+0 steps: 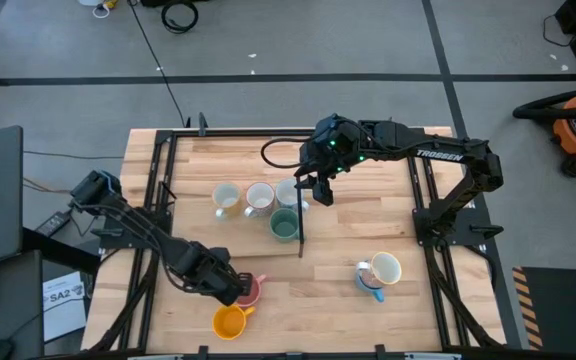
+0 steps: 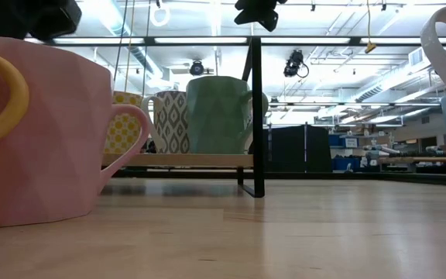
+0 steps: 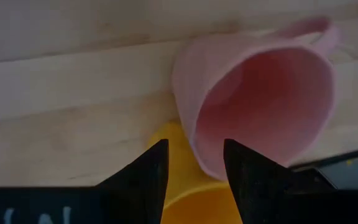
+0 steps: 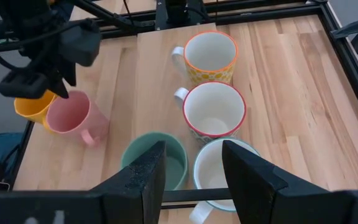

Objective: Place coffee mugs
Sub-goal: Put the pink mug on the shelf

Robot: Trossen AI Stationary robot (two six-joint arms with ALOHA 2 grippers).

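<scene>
My left gripper (image 3: 194,174) is open and hovers over the pink mug (image 3: 260,99). One finger is above the mug's hollow, the other outside its rim over the orange mug (image 3: 185,199). Both mugs stand upright near the table's near edge (image 1: 230,322). My right gripper (image 4: 193,177) is open, high above a teal-green mug (image 4: 157,158) and a white mug with a teal rim (image 4: 225,174). Beyond these stand a red-rimmed mug (image 4: 215,112) and a yellow-patterned mug (image 4: 210,56), all on a raised wooden board (image 4: 157,62).
A white mug (image 1: 385,268) and a blue mug (image 1: 370,285) sit together on the table's right half. A black post (image 2: 257,116) stands at the raised board's near edge. Bare wood lies between the board and the near mugs. Black frame rails run along the table's left and right sides.
</scene>
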